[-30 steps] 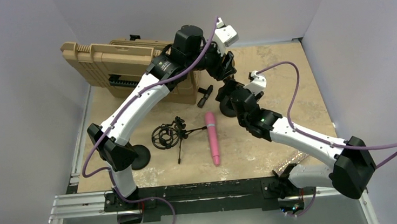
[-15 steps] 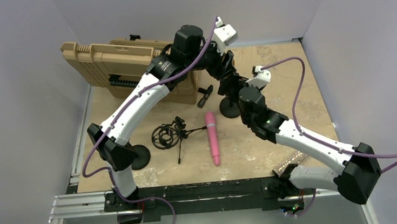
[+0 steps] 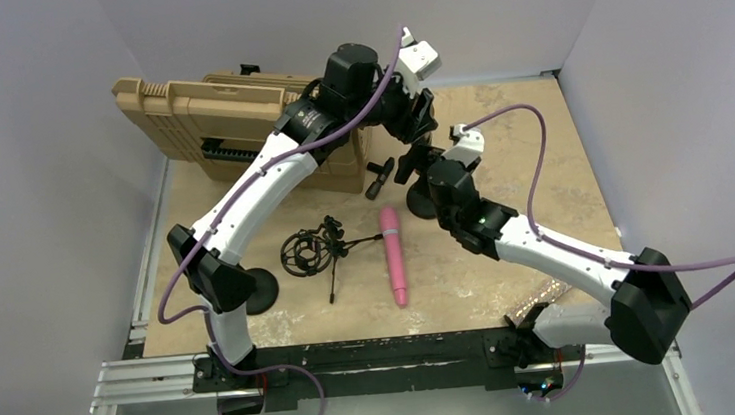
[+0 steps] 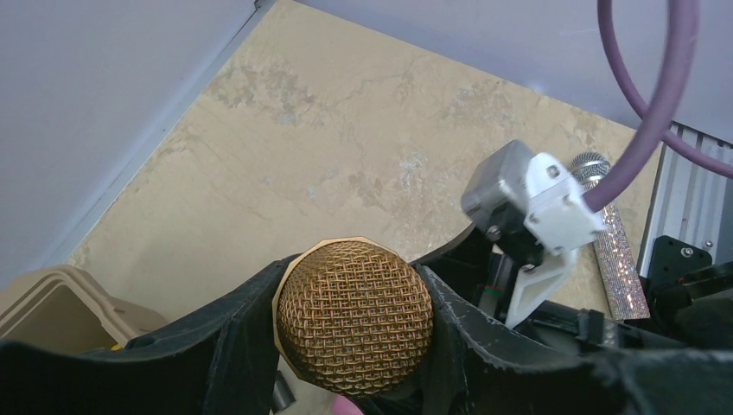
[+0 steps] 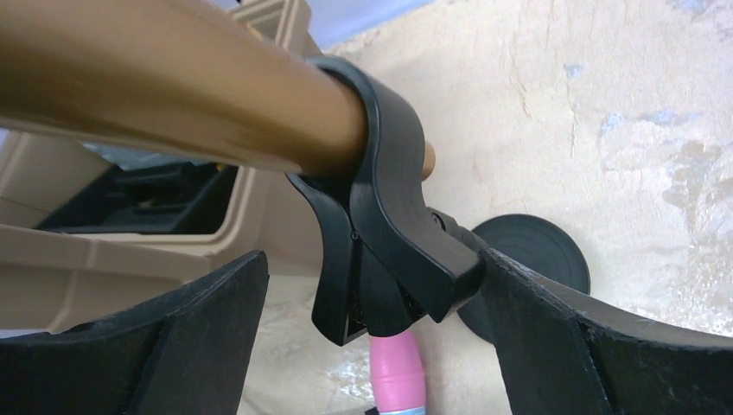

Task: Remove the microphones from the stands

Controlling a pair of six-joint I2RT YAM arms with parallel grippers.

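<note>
Left gripper [image 4: 350,341] clamped gold microphone [image 4: 354,311] by mesh head: rigid, dentable; barrel probably slick. Right gripper [image 5: 372,298] open astride stand clip [image 5: 385,242], likely bracing point.

Tan case [image 3: 225,115], pink microphone [image 3: 393,255] (lying flat)

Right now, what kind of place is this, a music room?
Probably a robot test booth: plain walls box in a table, two robot arms sit bolted to a metal rail at its edge, and a pink microphone lies there.
</note>
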